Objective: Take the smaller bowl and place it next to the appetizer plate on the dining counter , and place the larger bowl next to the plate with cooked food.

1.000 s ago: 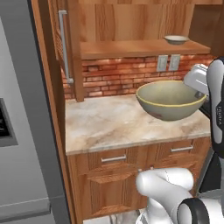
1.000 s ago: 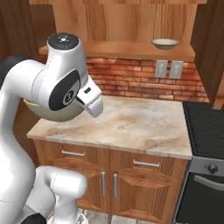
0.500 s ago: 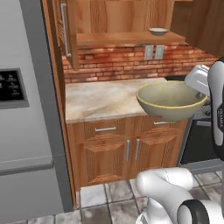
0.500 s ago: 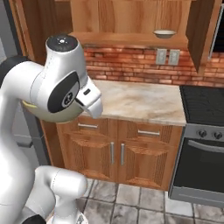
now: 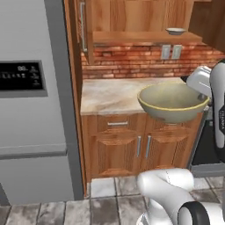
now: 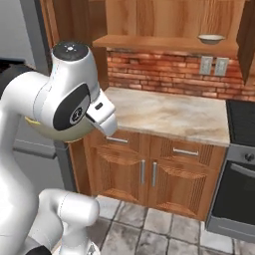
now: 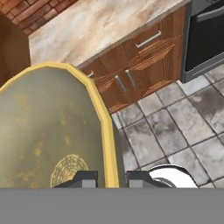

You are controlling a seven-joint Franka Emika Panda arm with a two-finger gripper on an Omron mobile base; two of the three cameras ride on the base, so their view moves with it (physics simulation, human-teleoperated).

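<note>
The larger bowl [image 5: 171,103], deep and olive-beige with a yellowish rim, hangs in the air in front of the cabinet counter. My gripper [image 7: 111,179] is shut on its rim, one fingertip inside the wall and one outside; the bowl [image 7: 48,131] takes up the left of the hand view. The smaller bowl [image 5: 176,31], shallow and pale, rests on the wooden wall shelf [image 6: 164,44] at its right end, also visible as the smaller bowl [image 6: 211,38]. The dining counter, the appetizer plate and the plate with cooked food are out of view.
A grey fridge [image 5: 30,101] stands at the left. A marbled counter [image 5: 110,94] tops wooden cabinets [image 6: 149,169], with a brick wall behind. A dark oven [image 6: 239,169] stands at the right. Grey floor tiles [image 7: 175,127] lie below.
The base has backed away from the cabinet counter, so the whole scene has shifted and more floor and fridge show. The larger bowl stays in my grip as before.
</note>
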